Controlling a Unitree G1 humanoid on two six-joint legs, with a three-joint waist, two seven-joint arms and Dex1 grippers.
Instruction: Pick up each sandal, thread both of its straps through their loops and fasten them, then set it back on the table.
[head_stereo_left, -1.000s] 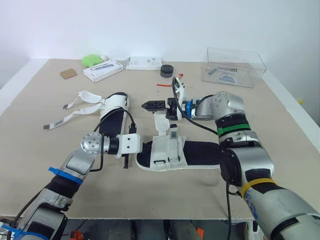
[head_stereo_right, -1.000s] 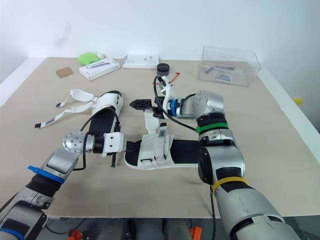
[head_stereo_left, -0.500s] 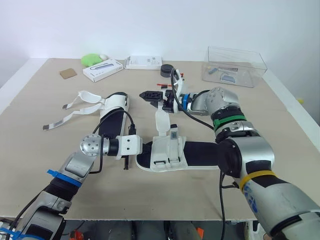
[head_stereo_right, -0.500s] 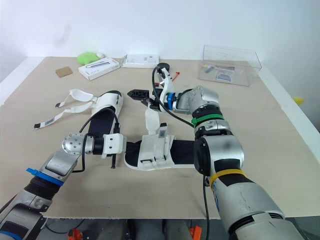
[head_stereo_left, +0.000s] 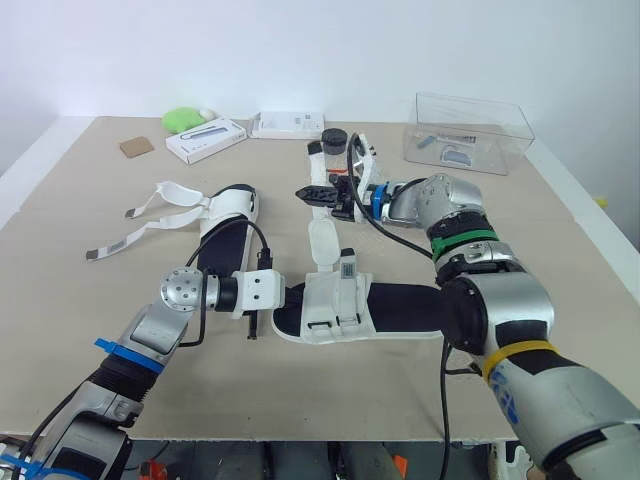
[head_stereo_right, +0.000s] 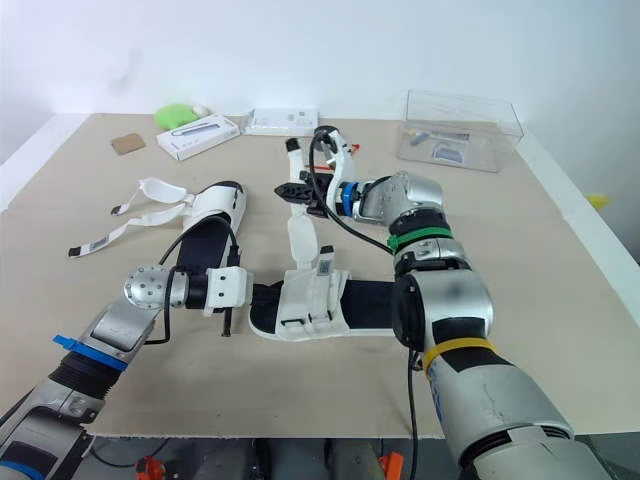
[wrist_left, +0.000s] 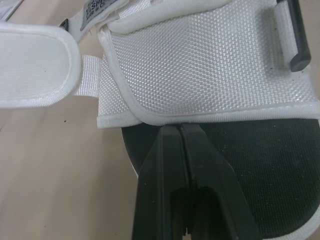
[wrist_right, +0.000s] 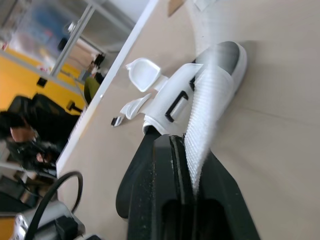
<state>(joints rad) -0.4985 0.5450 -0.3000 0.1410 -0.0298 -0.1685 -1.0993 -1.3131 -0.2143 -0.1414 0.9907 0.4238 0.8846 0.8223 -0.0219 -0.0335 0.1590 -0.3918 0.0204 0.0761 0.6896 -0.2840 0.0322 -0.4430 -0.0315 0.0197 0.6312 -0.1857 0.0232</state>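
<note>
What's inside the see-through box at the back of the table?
Inside the clear plastic box lie a small pale item and a thin dark one; what they are is too small to tell.

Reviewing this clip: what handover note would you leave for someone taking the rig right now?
Left pincer: shut, tips resting on the near sandal at the edge of its white upper; the sandal lies on the table.
Right pincer: shut on that sandal's strap, drawn out away from the shoe.
Far sandal: lies to the robot's left, loose straps splayed.
Done: no sandal finished.
Left: fasten the held strap, check its second, then do the far sandal.
</note>
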